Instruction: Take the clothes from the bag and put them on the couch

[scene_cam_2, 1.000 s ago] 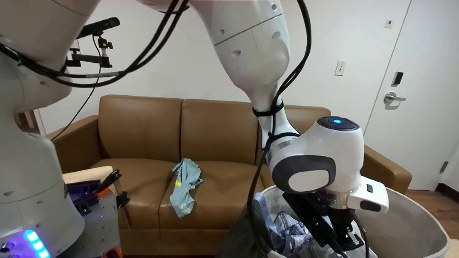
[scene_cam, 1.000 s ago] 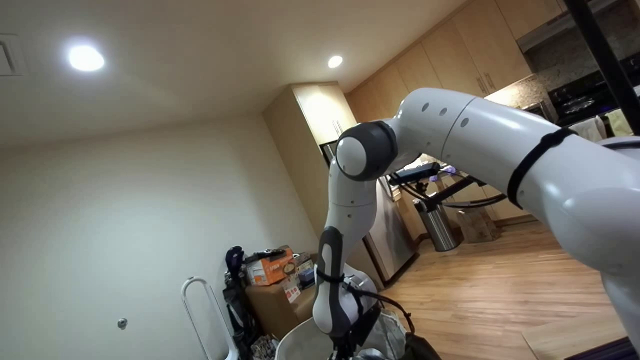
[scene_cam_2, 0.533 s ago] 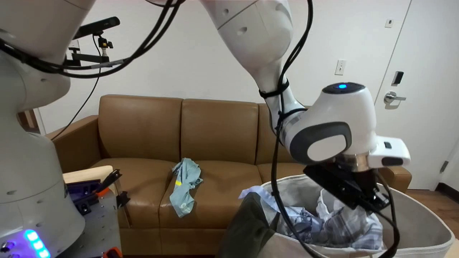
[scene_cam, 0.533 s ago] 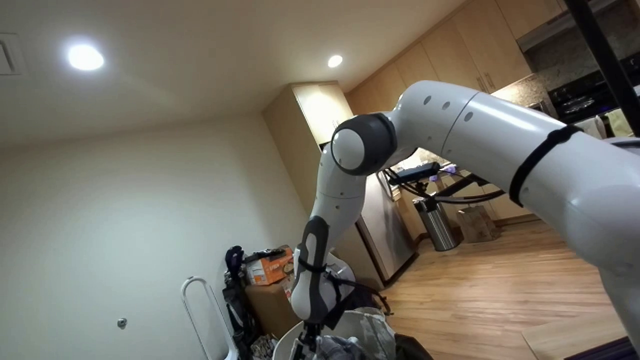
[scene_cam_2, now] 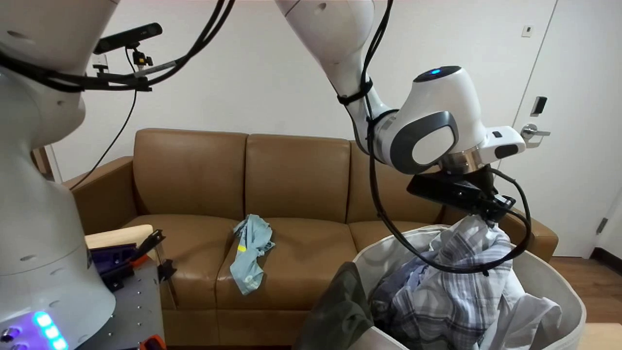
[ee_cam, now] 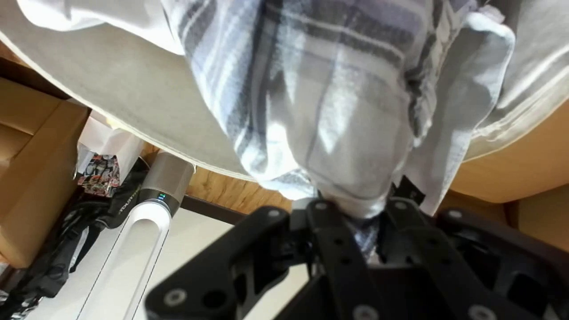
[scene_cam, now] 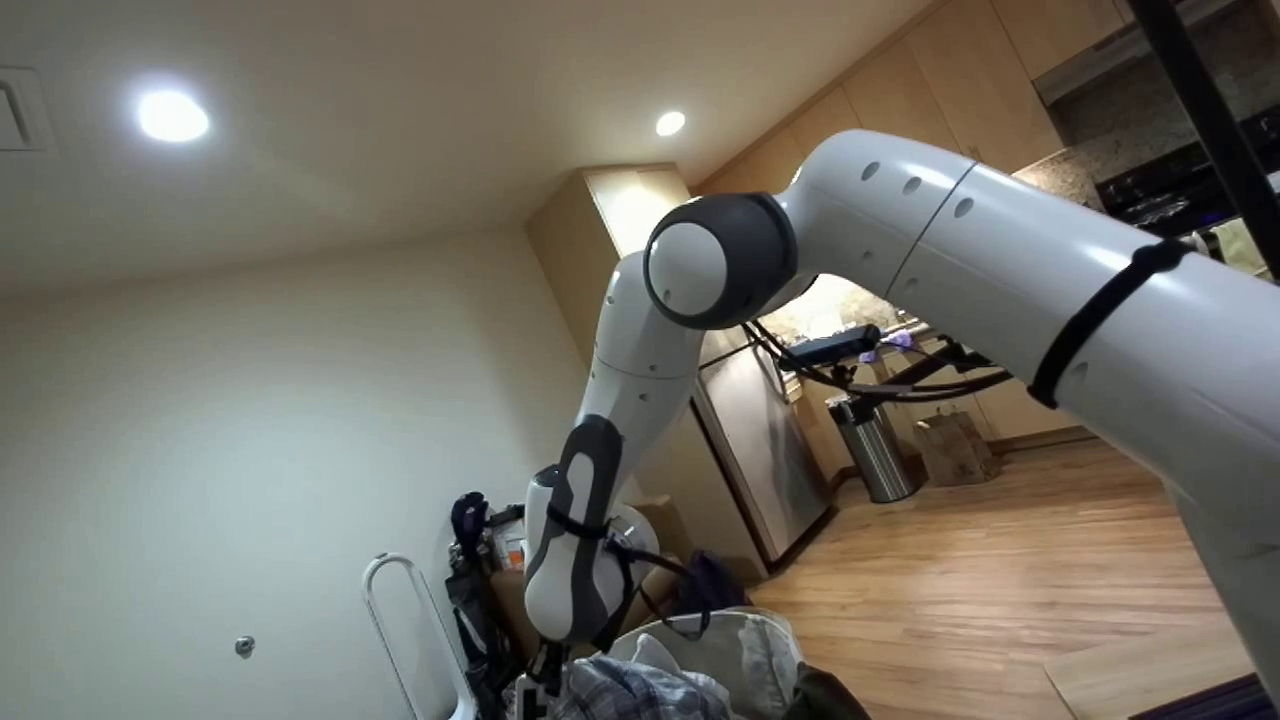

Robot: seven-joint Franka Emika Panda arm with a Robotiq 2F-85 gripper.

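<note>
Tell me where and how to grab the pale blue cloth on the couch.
The pale blue cloth is probably best pinched from above at its bunched end toward the back of the couch: folds look raised there, while the front end seems flatter.

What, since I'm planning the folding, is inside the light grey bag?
Inside the bag: a plaid cloth, its top pinched by the gripper, with white cloth and bluish cloth beside it. What lies beneath them is covered, so I can't tell how many garments there are.
</note>
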